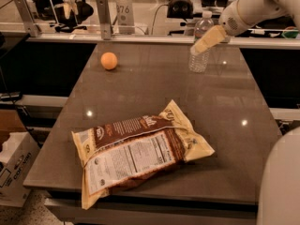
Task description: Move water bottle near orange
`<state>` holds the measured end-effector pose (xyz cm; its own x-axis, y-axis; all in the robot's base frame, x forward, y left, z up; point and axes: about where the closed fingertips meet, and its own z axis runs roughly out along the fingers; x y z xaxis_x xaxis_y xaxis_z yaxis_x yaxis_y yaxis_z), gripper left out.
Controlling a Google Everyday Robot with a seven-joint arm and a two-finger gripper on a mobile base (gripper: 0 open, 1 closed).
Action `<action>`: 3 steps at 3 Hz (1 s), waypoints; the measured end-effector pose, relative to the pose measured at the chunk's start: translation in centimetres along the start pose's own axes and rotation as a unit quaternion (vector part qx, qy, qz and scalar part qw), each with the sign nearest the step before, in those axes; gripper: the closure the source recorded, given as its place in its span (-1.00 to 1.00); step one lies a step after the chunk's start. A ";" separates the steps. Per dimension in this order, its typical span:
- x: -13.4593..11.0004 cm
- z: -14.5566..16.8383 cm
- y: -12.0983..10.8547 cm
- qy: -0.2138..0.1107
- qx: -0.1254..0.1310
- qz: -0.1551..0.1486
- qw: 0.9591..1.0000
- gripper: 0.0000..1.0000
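The water bottle (200, 50) is clear plastic with a pale cap and stands upright at the far right of the dark table (154, 93). The orange (108, 61) sits on the far left of the table, well apart from the bottle. My gripper (204, 42) reaches in from the upper right on a white arm. Its cream-coloured fingers lie across the bottle's middle and hide part of it. The bottle rests on the table.
A large brown and cream snack bag (138, 149) lies flat on the near half of the table. A metal rail (140, 37) with posts runs behind the far edge. A cardboard box (11, 170) stands on the floor at the left.
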<state>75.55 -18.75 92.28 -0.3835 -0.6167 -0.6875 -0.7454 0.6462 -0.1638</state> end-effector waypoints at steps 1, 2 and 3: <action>-0.4 1.2 1.0 -0.013 -0.022 0.012 1.000 -0.63; -0.9 1.4 1.6 -0.026 -0.034 0.016 0.999 -0.17; -1.6 1.3 2.0 -0.038 -0.042 0.012 0.998 0.28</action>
<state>75.38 -15.93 92.12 -0.3609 -0.5640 -0.7427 -0.7809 0.6182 -0.0901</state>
